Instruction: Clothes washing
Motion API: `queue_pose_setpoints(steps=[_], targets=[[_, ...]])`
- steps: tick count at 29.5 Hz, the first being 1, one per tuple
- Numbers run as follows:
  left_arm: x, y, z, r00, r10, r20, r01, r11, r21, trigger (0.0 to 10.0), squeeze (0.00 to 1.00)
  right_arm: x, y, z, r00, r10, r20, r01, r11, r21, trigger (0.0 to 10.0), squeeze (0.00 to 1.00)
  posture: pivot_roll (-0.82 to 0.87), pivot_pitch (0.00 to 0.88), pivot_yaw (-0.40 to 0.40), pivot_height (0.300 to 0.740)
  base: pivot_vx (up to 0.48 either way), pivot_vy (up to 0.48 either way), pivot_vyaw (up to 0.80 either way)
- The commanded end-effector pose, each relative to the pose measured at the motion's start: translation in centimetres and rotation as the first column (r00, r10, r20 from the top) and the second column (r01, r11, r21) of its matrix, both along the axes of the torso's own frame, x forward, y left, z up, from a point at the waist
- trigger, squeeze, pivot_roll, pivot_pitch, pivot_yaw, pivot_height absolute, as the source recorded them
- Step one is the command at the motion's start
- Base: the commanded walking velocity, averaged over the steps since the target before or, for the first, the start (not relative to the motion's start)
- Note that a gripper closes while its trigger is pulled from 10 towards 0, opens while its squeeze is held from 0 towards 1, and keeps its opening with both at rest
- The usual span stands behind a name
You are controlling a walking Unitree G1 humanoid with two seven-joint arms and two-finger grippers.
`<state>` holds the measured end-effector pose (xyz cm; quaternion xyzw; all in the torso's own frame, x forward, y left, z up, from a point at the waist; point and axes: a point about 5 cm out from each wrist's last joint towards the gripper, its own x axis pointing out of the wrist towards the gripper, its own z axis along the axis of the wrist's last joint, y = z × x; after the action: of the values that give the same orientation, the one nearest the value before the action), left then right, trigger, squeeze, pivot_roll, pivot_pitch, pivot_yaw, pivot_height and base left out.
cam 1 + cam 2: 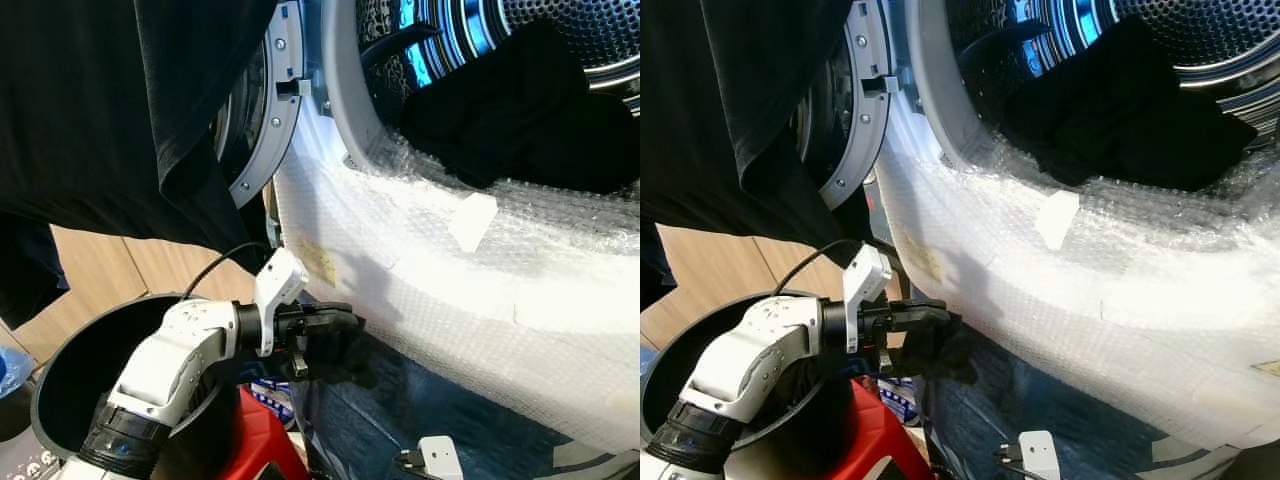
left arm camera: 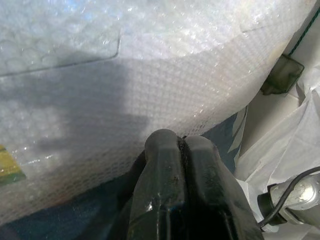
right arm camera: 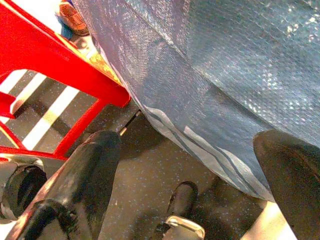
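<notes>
The washing machine's front (image 1: 450, 290) is covered in bubble wrap. Its drum (image 1: 470, 30) stands open, and a black garment (image 1: 520, 110) lies in the mouth, drooping over the lower rim. My left gripper (image 1: 345, 320) is well below and to the left of that rim, against the wrapped front, shut on a small dark piece of cloth (image 1: 345, 362) that hangs under it. Its fingers (image 2: 165, 160) are pressed together in the left wrist view. My right gripper (image 3: 190, 165) hangs low near the floor, open and holding nothing.
A large black garment (image 1: 120, 110) hangs at the upper left, over the open washer door (image 1: 262, 140). A round black basket (image 1: 60, 385) sits under my left arm, beside a red stool (image 1: 262, 440). The white piece at the machine's foot is the camera mount on my right gripper.
</notes>
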<state>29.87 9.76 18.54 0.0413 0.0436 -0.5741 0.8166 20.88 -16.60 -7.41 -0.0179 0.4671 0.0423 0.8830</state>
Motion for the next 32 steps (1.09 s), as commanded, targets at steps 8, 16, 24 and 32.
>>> queue_pose_setpoints(steps=[8,16,24,32], targets=[[-0.6,0.2,0.1,1.000,-0.014,0.009,0.013,0.998,0.057,0.0,0.00,-0.3,0.2,-0.2,1.000,0.012,-0.008,-0.012,1.000,0.001,10.0,0.00,0.08,0.000,0.047,0.740,0.000,0.000,0.00],[-1.0,1.7,-2.2,0.996,0.068,-0.050,-0.062,0.993,0.105,0.0,0.00,-0.1,-0.5,0.2,0.984,0.174,0.025,-0.175,0.984,0.021,10.0,0.00,0.06,0.000,0.050,0.740,0.000,0.000,0.00],[-1.5,2.0,-2.9,0.994,0.089,-0.057,-0.080,0.987,0.138,0.0,0.00,0.7,-2.3,1.6,0.930,0.352,0.110,-0.363,0.925,0.111,10.0,1.00,0.08,0.000,0.034,0.740,0.000,0.000,0.00],[-2.3,1.7,-3.3,0.995,0.053,-0.084,-0.040,0.988,0.148,0.0,0.00,3.4,-3.4,4.6,0.858,0.444,0.260,-0.492,0.855,0.164,10.0,1.00,0.04,0.000,0.061,0.740,0.000,0.000,0.00]])
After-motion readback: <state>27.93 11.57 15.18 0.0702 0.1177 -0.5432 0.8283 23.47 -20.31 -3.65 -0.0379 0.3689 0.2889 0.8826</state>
